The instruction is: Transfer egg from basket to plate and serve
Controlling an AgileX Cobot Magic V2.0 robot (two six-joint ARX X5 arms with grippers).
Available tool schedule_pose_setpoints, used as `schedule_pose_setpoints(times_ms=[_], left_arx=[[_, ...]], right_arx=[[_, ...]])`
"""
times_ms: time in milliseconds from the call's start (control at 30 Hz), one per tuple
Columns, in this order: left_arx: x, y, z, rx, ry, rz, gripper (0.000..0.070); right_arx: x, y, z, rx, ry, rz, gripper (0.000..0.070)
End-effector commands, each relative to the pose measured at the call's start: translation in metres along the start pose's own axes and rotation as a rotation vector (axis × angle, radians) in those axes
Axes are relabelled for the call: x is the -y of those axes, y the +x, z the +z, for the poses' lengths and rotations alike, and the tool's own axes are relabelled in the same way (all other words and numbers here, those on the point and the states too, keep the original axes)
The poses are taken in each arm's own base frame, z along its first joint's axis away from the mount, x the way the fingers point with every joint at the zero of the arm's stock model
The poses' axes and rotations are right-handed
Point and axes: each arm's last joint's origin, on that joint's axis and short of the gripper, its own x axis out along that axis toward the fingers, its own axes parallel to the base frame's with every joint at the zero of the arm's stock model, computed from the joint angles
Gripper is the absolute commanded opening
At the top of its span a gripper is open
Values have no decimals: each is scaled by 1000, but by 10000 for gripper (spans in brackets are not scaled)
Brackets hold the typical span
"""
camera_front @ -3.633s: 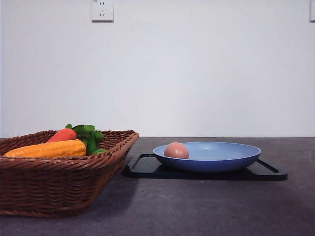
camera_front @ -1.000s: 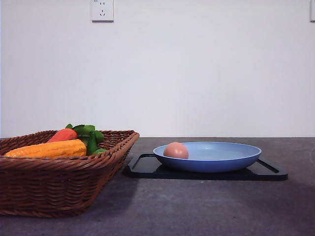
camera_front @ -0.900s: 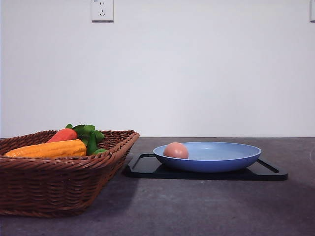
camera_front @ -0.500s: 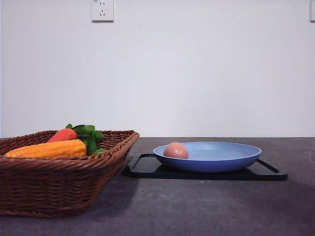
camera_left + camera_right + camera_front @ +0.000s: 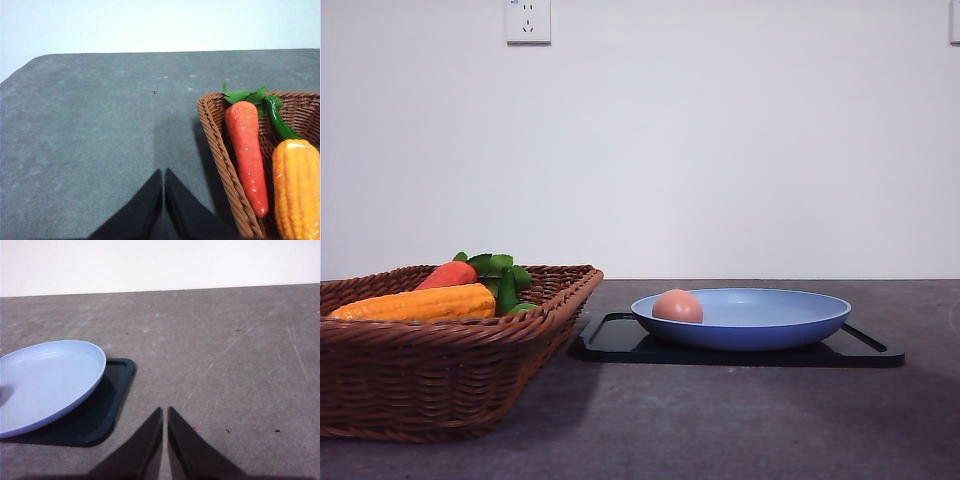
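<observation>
The brownish-pink egg (image 5: 678, 306) lies in the left part of the light-blue plate (image 5: 790, 325), which rests on a black tray (image 5: 620, 345). To its left stands the brown wicker basket (image 5: 440, 385), holding a carrot (image 5: 447, 274) and other toy vegetables. In the left wrist view my left gripper (image 5: 163, 175) is shut, empty, over bare table beside the basket (image 5: 220, 150). In the right wrist view my right gripper (image 5: 165, 412) is shut and empty, off the corner of the tray (image 5: 107, 410) and apart from the plate (image 5: 50, 380).
In the basket lie a yellow corn cob (image 5: 420, 303) (image 5: 297, 190), the carrot (image 5: 246, 150) and a green vegetable (image 5: 277, 122). Grey tabletop (image 5: 740, 420) stretches in front of the tray. A white wall with a socket (image 5: 527, 20) stands behind the table.
</observation>
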Motion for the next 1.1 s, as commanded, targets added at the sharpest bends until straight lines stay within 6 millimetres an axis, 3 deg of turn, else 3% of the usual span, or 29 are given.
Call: schedule_pose_setpoints(times_ms=[0, 1067], left_arx=[[0, 3, -7, -9, -4, 1, 0], [0, 3, -7, -9, -4, 1, 0]], right_arx=[[0, 0, -1, 1, 13, -3, 0], [0, 0, -1, 1, 13, -3, 0]])
